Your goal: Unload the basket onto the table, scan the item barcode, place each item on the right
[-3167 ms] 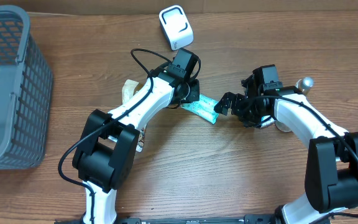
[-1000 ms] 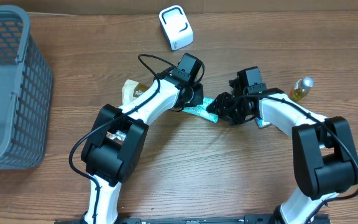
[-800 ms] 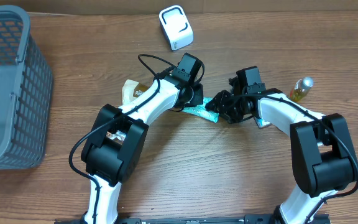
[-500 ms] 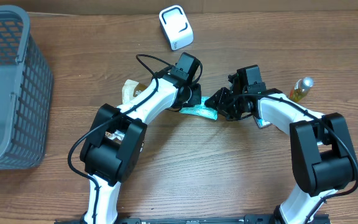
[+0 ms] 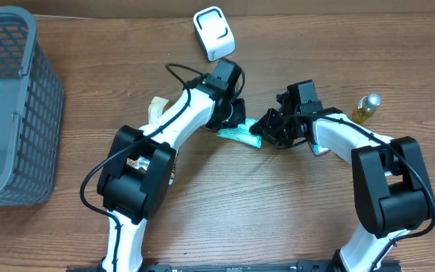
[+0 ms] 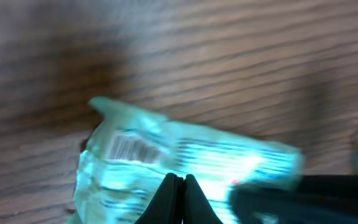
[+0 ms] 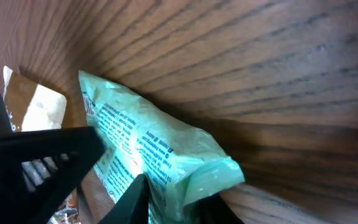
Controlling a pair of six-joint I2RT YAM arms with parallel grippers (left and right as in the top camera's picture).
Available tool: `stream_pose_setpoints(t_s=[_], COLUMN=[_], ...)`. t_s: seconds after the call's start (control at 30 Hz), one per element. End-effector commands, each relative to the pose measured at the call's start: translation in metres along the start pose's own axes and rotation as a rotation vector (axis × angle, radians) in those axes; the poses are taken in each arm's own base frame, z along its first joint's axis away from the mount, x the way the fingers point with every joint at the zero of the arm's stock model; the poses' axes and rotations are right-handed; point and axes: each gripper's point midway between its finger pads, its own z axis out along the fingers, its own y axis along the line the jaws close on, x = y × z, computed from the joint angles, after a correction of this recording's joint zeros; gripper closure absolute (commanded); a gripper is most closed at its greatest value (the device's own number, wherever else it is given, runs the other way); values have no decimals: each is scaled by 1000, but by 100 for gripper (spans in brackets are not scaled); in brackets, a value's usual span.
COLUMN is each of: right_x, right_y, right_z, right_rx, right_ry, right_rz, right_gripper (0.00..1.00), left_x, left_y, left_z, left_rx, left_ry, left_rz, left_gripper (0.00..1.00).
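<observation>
Teal packet sits at the centre of the overhead frame, between my two grippers. Its long axis runs nearly across the frame, and the right-hand end dips slightly toward the lower edge. My left gripper is clenched on the packet's upper-left end. Its fingertips are pressed together over the wrapper, just right of and below the barcode, which faces my left wrist camera. My right gripper is at the opposite end. The crumpled corner lies between its jaws, but I cannot tell whether they have bitten or only flank it.

The scanner stands at the upper centre of the frame, past my left gripper and well apart from the packet. I judge my right arm the one to present the barcode. Whether the packet rests on the desk or hangs just above it is unclear.
</observation>
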Motion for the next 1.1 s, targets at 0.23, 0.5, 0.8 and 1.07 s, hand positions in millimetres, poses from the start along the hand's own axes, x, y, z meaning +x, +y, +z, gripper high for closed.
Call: stream_pose_setpoints(t_s=[0.23, 0.5, 0.8, 1.07], right_x=[-12, -34, -87, -146], right_y=[3, 41, 144, 213], right_z=[-3, -30, -126, -202], right_rx=[-49, -73, -81, 127], right_ry=[-29, -82, -260, -673], right_rz=[-106, -331, -550, -831], right_gripper=[90, 96, 96, 96], left_x=[-120, -167, -169, -169], left_y=[-3, 100, 162, 162], left_z=[-143, -245, -263, -263], left_rx=[84, 20, -27, -26], left_ry=[-276, -428, -448, -448], left_rz=[26, -167, -284, -284], left_gripper=[92, 69, 0, 1])
